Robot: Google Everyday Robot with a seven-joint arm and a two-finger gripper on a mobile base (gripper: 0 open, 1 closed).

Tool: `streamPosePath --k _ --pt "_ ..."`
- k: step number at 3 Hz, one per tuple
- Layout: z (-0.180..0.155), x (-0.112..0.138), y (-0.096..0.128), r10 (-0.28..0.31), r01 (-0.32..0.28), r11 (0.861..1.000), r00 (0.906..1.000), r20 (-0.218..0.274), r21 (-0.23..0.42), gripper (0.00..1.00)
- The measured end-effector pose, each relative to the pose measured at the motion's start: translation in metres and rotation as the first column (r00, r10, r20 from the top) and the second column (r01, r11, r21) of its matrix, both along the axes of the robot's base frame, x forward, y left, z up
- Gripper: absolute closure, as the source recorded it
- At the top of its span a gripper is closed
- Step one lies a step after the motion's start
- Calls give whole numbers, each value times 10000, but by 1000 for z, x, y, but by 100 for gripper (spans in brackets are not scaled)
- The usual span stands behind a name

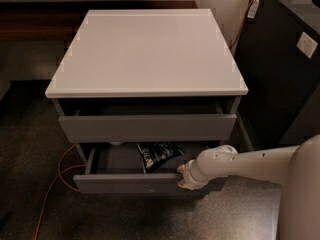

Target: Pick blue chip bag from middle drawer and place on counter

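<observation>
Camera view shows the gripper [182, 178] down at the front edge of the pulled-out middle drawer [125, 183], grip state impossible to tell; the blue chip bag [159, 154] lies inside, just beyond it toward the back, slanted, below the counter [145, 54]

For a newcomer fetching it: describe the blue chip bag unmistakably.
Find the big pale counter slab, then drop to the pulled-out middle drawer beneath it. The blue chip bag lies inside, near the tool at the drawer's front; it is the only dark crinkled packet with white lettering.
</observation>
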State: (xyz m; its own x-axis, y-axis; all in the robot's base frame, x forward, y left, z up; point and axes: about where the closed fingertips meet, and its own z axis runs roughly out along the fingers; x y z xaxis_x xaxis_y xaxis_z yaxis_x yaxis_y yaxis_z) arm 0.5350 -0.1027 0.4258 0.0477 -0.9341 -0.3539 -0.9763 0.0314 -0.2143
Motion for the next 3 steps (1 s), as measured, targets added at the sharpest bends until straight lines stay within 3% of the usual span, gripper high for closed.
streamPosePath --k 3 --pt "0 0 0 3 -3 10000 10000 -1 0 100"
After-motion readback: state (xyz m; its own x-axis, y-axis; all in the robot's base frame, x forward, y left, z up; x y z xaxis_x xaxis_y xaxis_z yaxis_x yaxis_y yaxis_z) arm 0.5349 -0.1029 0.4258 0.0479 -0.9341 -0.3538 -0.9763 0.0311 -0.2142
